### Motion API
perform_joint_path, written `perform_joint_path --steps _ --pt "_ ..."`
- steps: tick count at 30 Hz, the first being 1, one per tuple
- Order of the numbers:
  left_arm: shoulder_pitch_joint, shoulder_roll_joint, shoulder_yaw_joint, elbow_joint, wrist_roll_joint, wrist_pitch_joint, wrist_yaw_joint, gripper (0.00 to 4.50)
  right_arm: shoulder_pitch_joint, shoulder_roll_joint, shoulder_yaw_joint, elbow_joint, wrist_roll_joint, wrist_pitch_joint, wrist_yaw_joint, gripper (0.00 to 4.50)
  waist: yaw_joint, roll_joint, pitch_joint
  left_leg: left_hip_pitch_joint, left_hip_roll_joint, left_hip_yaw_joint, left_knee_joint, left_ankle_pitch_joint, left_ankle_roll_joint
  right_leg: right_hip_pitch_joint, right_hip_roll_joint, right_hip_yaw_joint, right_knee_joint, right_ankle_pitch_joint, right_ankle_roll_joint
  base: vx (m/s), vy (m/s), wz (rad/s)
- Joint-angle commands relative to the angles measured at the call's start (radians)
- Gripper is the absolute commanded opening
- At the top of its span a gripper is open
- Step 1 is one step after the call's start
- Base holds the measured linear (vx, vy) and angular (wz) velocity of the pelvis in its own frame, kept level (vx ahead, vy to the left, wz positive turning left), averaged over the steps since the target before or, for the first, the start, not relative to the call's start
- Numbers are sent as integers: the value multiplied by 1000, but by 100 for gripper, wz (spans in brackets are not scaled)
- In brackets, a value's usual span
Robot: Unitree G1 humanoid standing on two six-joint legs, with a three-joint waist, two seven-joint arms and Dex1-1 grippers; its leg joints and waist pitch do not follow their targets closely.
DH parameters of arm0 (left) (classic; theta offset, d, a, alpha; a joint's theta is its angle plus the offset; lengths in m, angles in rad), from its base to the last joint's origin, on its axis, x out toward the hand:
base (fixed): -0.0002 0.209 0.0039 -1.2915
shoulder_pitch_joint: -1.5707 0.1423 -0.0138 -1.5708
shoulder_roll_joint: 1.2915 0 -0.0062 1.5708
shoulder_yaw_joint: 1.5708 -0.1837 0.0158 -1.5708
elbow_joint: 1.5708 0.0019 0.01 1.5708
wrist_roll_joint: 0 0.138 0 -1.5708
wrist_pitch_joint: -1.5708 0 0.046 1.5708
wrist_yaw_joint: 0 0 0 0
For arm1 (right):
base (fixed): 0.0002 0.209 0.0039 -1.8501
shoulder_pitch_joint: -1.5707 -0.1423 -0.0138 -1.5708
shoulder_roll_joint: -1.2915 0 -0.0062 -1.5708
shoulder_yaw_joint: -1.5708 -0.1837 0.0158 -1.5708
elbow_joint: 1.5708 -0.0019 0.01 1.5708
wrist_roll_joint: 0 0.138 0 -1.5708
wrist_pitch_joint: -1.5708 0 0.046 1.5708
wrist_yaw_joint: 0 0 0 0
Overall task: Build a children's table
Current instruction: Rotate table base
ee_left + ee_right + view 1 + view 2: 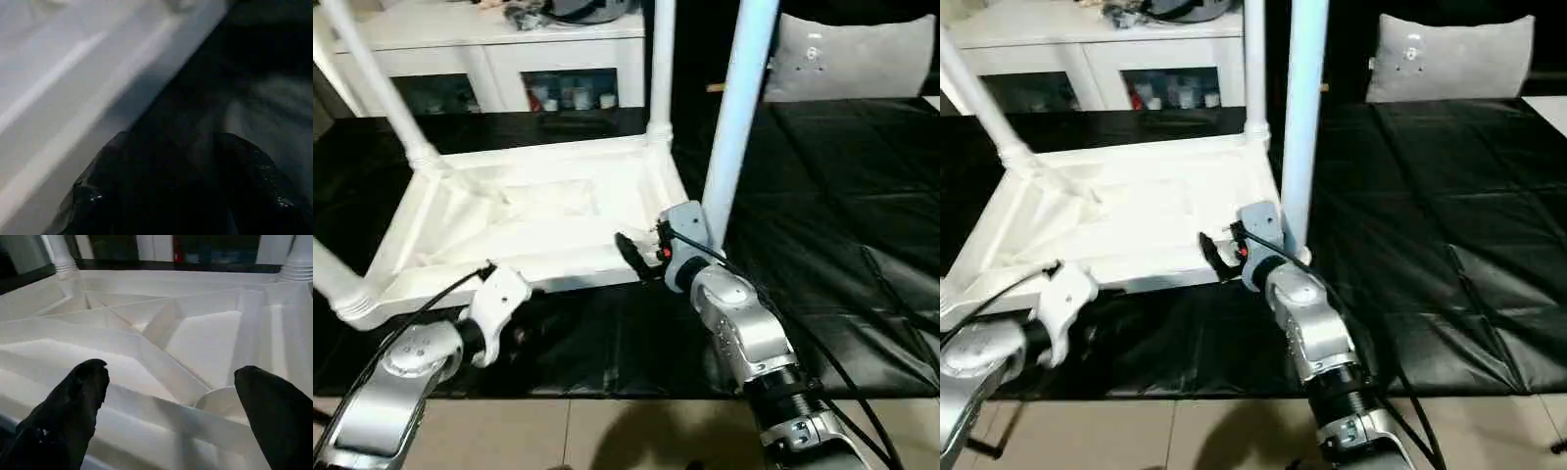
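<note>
The white table top (524,220) lies upside down on the black mat, its ribbed underside (161,328) facing up. Legs stand in the far left corner (382,88), the far right corner (661,69) and the near left corner (333,274). Another leg (736,117) rises at the near right corner, its lower end hidden behind my right wrist. My right gripper (636,257) is open and empty over the near right edge, beside a round socket (220,401). My left gripper (509,333) hangs low over the mat, just in front of the table's near edge (54,122).
The black mat (842,245) stretches far to the right. A white cabinet (509,49) stands at the back, with a grey cushion (852,54) at the back right. Beige floor tiles (607,431) begin at the mat's near edge. Cables run along both forearms.
</note>
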Motion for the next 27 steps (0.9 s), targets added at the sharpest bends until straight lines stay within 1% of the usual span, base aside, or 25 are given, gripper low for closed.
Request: perform_joint_path --steps 1,2,4,5,6,7,8,9,10,11,12,13,14,15,16,17,18,19,20,21,22,24,25,26,27 --pt "1 16 -2 -2 15 0 3 293 -31 -10 -55 43 -15 -30 -76 450 -11 13 -45 2 31 -11 -98 -355 -6 49 -42 62 -72 -397 -126 0 0 0" --pt "1 14 -1 -2 11 5 9 293 -48 -19 -86 73 -13 -45 -111 450 -10 15 -44 10 31 -9 -97 -375 -14 43 -43 64 -76 -412 -124 0 0 0" --pt "2 15 -3 -6 14 11 9 293 -59 -24 -108 95 -8 -59 -134 450 -10 14 -48 13 30 -8 -95 -371 -17 42 -41 68 -72 -386 -134 0 0 0" --pt "2 15 -3 -6 14 11 9 293 -59 -24 -108 95 -8 -59 -134 450 -8 13 -48 14 29 -7 -95 -363 -15 41 -38 71 -70 -366 -137 0 0 0" --pt "-2 15 -7 0 18 13 9 293 -66 -30 -127 108 0 -67 -146 450 -9 12 -48 12 29 -7 -96 -357 -13 43 -38 73 -68 -358 -139 0 0 0" --pt "-2 15 -7 0 18 13 9 293 -66 -30 -127 108 0 -67 -146 450 -8 12 -50 7 28 -8 -96 -342 -10 46 -38 78 -64 -346 -144 0 0 0" --pt "-8 14 -14 12 25 18 19 293 -78 -41 -150 132 6 -80 -164 450 -9 16 -50 4 27 -8 -95 -335 -9 47 -37 81 -62 -341 -146 0 0 0" --pt "-13 11 -17 26 36 22 37 293 -95 -64 -180 163 16 -97 -181 450 -12 14 -50 0 26 -9 -96 -330 -6 50 -35 82 -62 -342 -147 0 0 0" --pt "-17 8 -19 41 48 27 58 293 -112 -89 -209 194 27 -113 -195 450 -10 12 -54 4 24 -7 -92 -313 -3 50 -35 84 -62 -334 -151 0 0 0" --pt "-20 6 -22 54 59 27 73 293 -128 -111 -231 222 36 -128 -206 450 -10 12 -55 5 23 -6 -90 -301 0 50 -35 84 -60 -321 -157 0 0 0" --pt "-22 4 -24 66 66 21 84 293 -142 -134 -251 244 42 -140 -213 450 -8 15 -57 8 22 -2 -86 -278 5 47 -33 85 -60 -291 -168 0 0 0" --pt "-22 4 -24 66 66 21 84 293 -142 -134 -251 244 42 -140 -213 450 -6 13 -60 7 21 -1 -82 -245 12 49 -30 85 -54 -250 -181 0 0 0" --pt "-25 -5 -21 78 68 13 95 293 -160 -172 -282 277 48 -154 -219 450 -3 8 -61 6 20 1 -81 -226 21 50 -31 86 -54 -234 -185 0 0 0" --pt "-26 -6 -20 80 68 11 97 293 -163 -179 -288 283 49 -157 -221 450 1 11 -62 1 21 1 -79 -196 32 54 -30 85 -48 -215 -198 0 0 0" --pt "-26 -11 -18 83 66 8 102 293 -169 -195 -300 295 51 -161 -224 450 3 11 -63 -1 21 1 -78 -186 35 55 -31 85 -46 -207 -200 0 0 0" --pt "-26 -11 -18 83 66 8 102 293 -169 -195 -300 295 51 -161 -224 450 3 11 -63 -1 21 1 -78 -186 35 55 -31 85 -46 -207 -200 0 0 0" --pt "-34 -18 -23 96 75 -24 110 293 -183 -239 -332 324 59 -172 -230 450 3 3 -64 -4 20 2 -76 -165 45 58 -31 84 -44 -197 -202 0 0 0" --pt "-45 -25 -33 111 84 -45 117 293 -191 -270 -349 342 62 -178 -234 450 4 4 -63 -1 19 3 -75 -175 51 56 -29 82 -50 -224 -200 0 0 0" --pt "-45 -25 -33 111 84 -45 117 293 -191 -270 -349 342 62 -178 -234 450 7 3 -63 1 19 4 -74 -180 51 55 -30 82 -52 -235 -198 0 0 0" --pt "-52 -30 -39 121 90 -58 123 293 -197 -290 -360 358 64 -185 -238 450 10 2 -62 -1 19 5 -74 -182 52 56 -31 83 -52 -250 -193 0 0 0" --pt "-62 -35 -49 131 98 -69 130 293 -203 -311 -372 371 67 -191 -241 450 12 0 -62 1 19 6 -74 -191 53 55 -31 82 -57 -282 -181 0 0 0" --pt "-80 -49 -61 145 107 -77 148 293 -208 -337 -386 389 71 -204 -247 450 14 -2 -62 -2 18 5 -74 -185 54 57 -31 81 -57 -287 -178 0 0 0" --pt "-99 -73 -63 160 112 -86 177 293 -206 -353 -393 395 73 -209 -249 450 12 -2 -63 -1 18 7 -71 -183 56 55 -30 80 -60 -297 -173 0 0 0" --pt "-99 -73 -63 160 112 -86 177 293 -206 -353 -393 395 73 -209 -249 450 13 -3 -63 0 18 8 -71 -182 56 54 -30 80 -60 -295 -173 0 0 0" --pt "-112 -89 -64 171 115 -92 198 293 -208 -363 -397 408 75 -219 -249 450 13 -4 -64 -3 18 7 -70 -173 58 57 -31 80 -58 -288 -173 0 0 0"
